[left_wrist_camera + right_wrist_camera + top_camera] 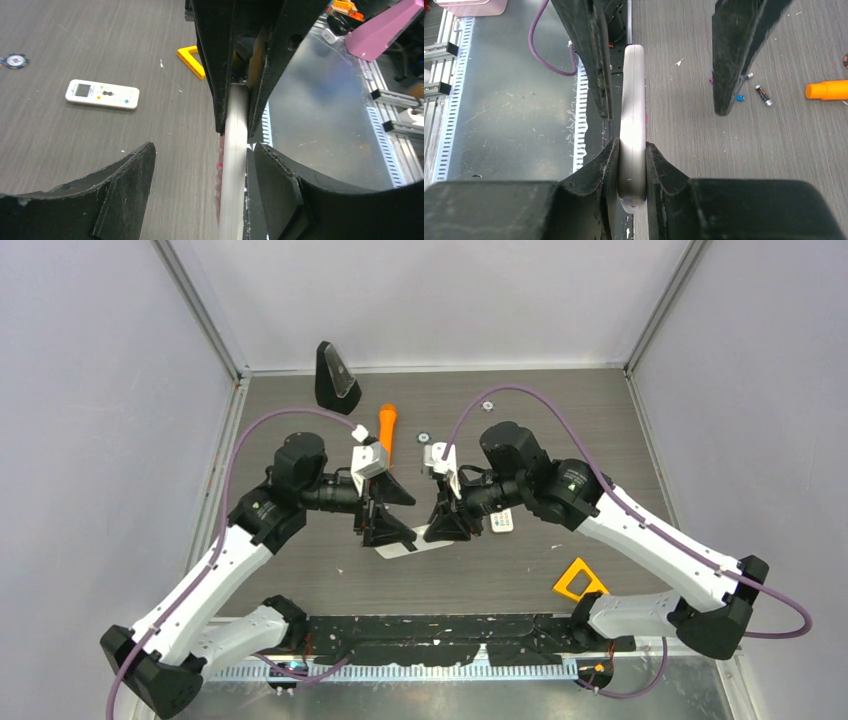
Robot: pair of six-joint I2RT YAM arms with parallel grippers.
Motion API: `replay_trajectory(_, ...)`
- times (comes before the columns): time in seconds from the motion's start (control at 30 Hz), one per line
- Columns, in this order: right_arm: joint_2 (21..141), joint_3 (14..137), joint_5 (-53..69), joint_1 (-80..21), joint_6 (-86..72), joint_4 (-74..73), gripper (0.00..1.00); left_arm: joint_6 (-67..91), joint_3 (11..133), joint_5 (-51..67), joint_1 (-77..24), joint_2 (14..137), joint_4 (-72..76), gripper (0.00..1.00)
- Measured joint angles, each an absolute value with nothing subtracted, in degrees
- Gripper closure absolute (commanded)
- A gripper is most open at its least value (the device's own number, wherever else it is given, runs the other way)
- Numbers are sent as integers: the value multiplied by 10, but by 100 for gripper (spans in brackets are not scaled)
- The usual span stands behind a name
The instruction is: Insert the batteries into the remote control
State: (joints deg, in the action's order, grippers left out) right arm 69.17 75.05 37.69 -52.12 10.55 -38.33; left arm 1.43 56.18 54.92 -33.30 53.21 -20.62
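A white remote control (633, 90) is held edge-up well above the table, with my right gripper (631, 145) shut on its near end. In the top view the remote (412, 546) spans between both grippers at the table's middle. My left gripper (204, 150) is open around the other end (235, 150); its right finger sits close to the remote and its left finger stands well away. The batteries lie loose on the table beyond the left gripper's fingers: a dark grey one (764, 95), a blue one (740, 98) and a purple one (711, 79).
A second small white remote (502, 521) lies right of the grippers. An orange cylinder (386, 430) and small round discs (424, 439) lie further back. A black stand (336, 378) is at the back left, and a yellow triangle (579, 580) sits near the right arm's base.
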Motion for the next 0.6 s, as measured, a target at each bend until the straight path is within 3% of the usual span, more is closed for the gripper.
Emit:
replay_trajectory(0.17,704,768,383,-521,106,-401,95,-36,601,575,-341,586,-286,37)
replay_trajectory(0.37,713,782,386,-521,108,-413,95,-75,634,581,-364,614,-352,55)
replay_trajectory(0.53,713,782,376,-520,106,-418,95,-81,637,588,-371,620,-367,99)
replay_trajectory(0.6,713,782,370,-519,100,-419,95,-84,640,591,-372,623,-372,100)
